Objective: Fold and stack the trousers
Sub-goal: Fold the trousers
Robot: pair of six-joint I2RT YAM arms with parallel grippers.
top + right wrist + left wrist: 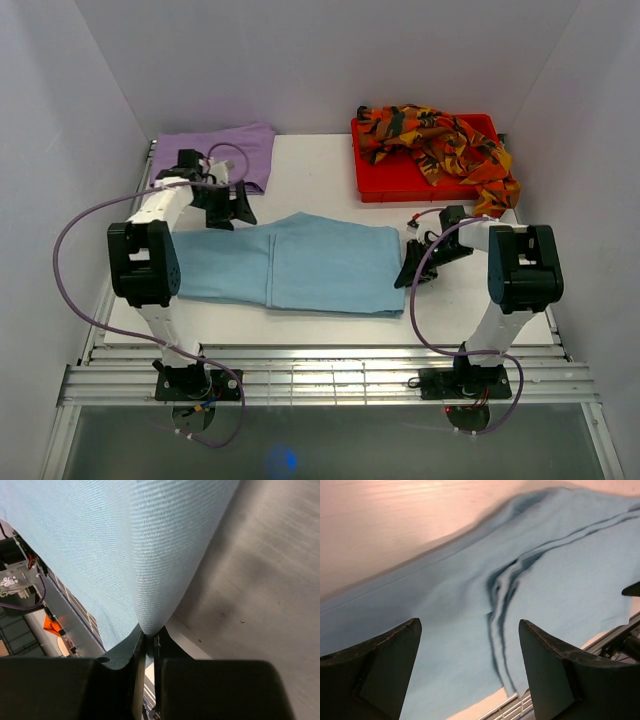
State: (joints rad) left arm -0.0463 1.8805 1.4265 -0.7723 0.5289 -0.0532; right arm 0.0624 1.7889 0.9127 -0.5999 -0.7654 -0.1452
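Light blue trousers (300, 262) are laid flat across the middle of the table (320, 180) — their right edge is pinched in the closed right gripper (407, 278), while the left gripper (236, 214) is held wide open and empty above their far edge, toward the table's left side.

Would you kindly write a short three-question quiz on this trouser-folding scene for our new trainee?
1. True or false: the orange-red-black patterned cloth trousers lie on the red plastic tray.
2. Which arm's gripper is shut on the plain light blue cloth trousers? A left; B right; C neither.
3. Fill in: the folded plain lilac cloth trousers lie at the white table's back ___ corner.
Key: 1 true; 2 B, the right gripper pinches a fold of them; 3 left.
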